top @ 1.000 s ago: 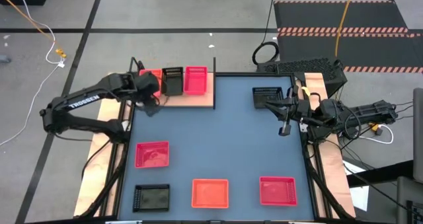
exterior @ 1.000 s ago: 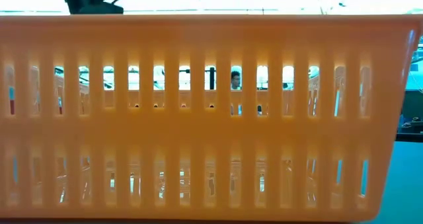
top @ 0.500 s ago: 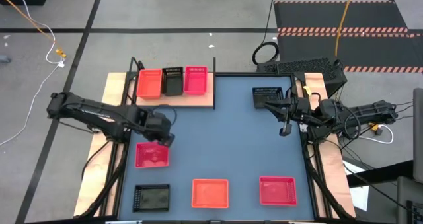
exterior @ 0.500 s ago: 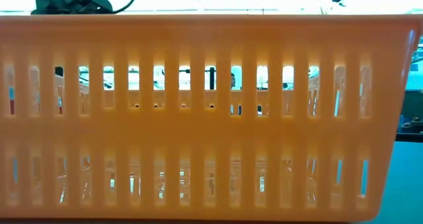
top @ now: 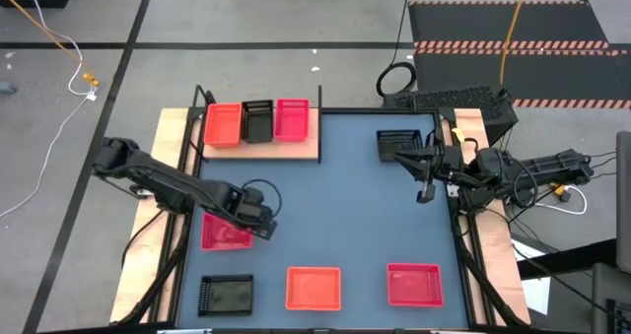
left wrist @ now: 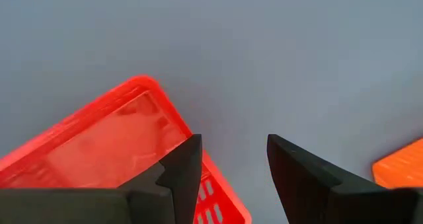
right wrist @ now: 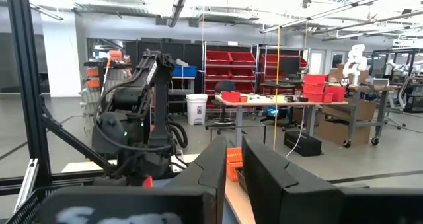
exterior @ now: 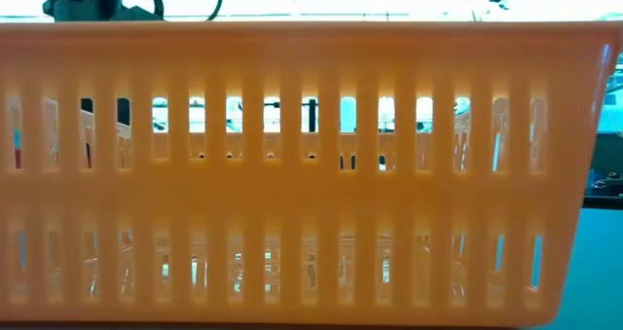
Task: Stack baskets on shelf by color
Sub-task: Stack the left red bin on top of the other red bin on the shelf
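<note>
The light-wood shelf (top: 296, 149) at the far left holds an orange basket (top: 224, 124), a black basket (top: 258, 120) and a pink-red basket (top: 292, 118) side by side. My left gripper (top: 264, 224) is open above the right edge of a pink-red basket (top: 222, 233) on the table. In the left wrist view (left wrist: 231, 145) one finger is over that basket's rim (left wrist: 168, 115) and the other is over bare table. My right gripper (top: 426, 193) is shut and empty at the right, near a black basket (top: 399, 144).
A black basket (top: 227, 295), an orange basket (top: 314, 287) and a pink-red basket (top: 414, 283) lie along the near edge. The orange basket's slotted wall (exterior: 311, 174) fills the low view. Bare blue-grey tabletop (top: 335, 206) lies in the middle.
My left gripper has gone from the shelf's orange basket toward the table's near edge and somewhat to the right. It now stands over the pink-red basket at the near left. The baskets have kept their places.
</note>
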Robot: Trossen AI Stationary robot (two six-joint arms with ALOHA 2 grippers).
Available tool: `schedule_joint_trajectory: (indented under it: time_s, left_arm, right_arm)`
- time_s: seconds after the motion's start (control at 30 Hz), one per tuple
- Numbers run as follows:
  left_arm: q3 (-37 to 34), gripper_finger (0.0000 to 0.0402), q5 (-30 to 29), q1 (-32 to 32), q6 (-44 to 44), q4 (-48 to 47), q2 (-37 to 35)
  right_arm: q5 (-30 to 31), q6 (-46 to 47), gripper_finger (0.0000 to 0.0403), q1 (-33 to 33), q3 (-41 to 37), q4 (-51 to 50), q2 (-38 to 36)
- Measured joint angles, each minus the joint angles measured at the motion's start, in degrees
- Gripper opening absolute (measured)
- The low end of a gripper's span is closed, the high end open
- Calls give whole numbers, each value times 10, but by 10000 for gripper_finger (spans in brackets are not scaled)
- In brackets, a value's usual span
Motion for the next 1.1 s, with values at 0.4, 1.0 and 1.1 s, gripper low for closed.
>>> schedule_joint_trajectory:
  time_s: [0.4, 1.0, 1.1]
  left_arm:
    - [7, 172, 38, -3, 6, -6, -1]
    - [12, 166, -7, -4, 2, -107, 22]
    - [12, 146, -2, -5, 15, -87, 39]
  right_arm:
    - [0, -3, 45, 0, 0, -1, 0]
    - [0, -7, 45, 0, 0, -1, 0]
    - [0, -7, 45, 0, 0, -2, 0]
